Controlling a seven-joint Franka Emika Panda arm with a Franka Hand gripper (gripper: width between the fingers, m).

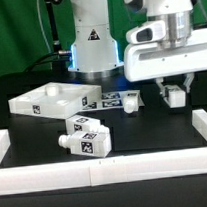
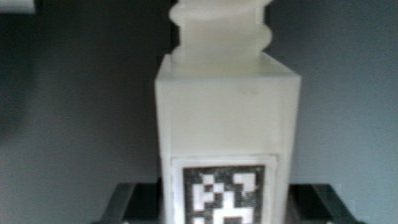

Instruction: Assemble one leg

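At the exterior view's right, the gripper (image 1: 174, 95) was clamped on one leg (image 2: 226, 110), well apart from the tabletop (image 1: 51, 98). Nothing looked fitted yet, and the other legs (image 1: 86, 143) lay loose.

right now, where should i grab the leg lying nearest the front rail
Probably grip the front leg on its square block body, coming straight down with the jaws across its two long side faces. It lies flat, so those faces are parallel; the narrow stub toward the exterior view's left offers little to hold.
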